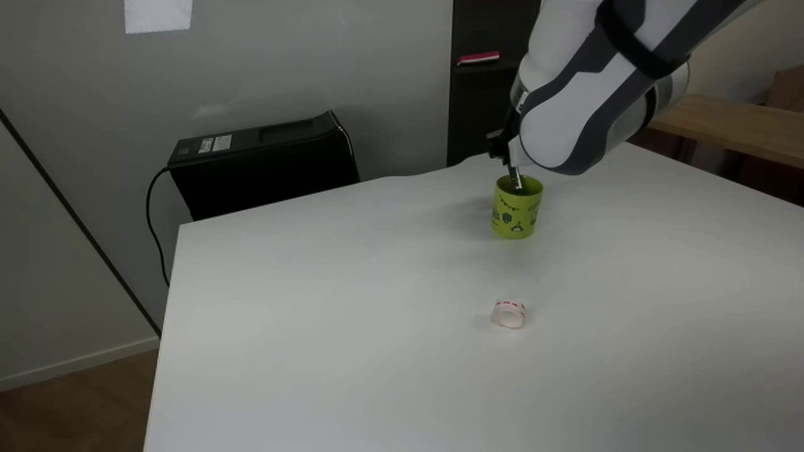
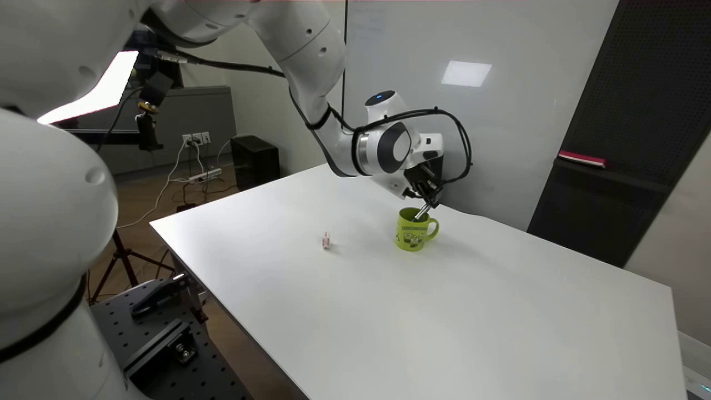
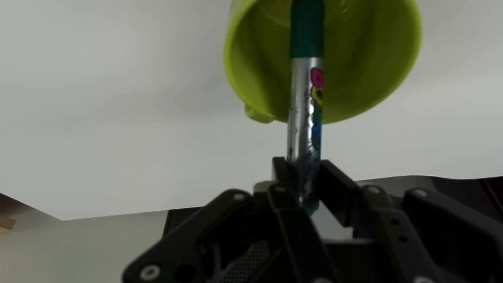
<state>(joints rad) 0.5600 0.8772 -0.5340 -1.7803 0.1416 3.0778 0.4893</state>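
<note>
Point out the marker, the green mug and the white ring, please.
Marker (image 3: 305, 108), in the wrist view: silver barrel.
Green mug (image 2: 410, 233), in an exterior view: outer wall.
White ring (image 2: 326, 240), in an exterior view: red-marked side.

Dim, grey light lies over the table (image 1: 326, 326), with a soft shadow (image 1: 470, 216) spreading beside the mug (image 1: 516, 218). In an exterior view a white patch (image 2: 466, 73) glares on the wall (image 2: 511, 33) — perhaps a reflected lamp. In the wrist view, the pen (image 3: 304, 106) glints while the gripper (image 3: 302, 169) looks dark and slightly blurred.
</note>
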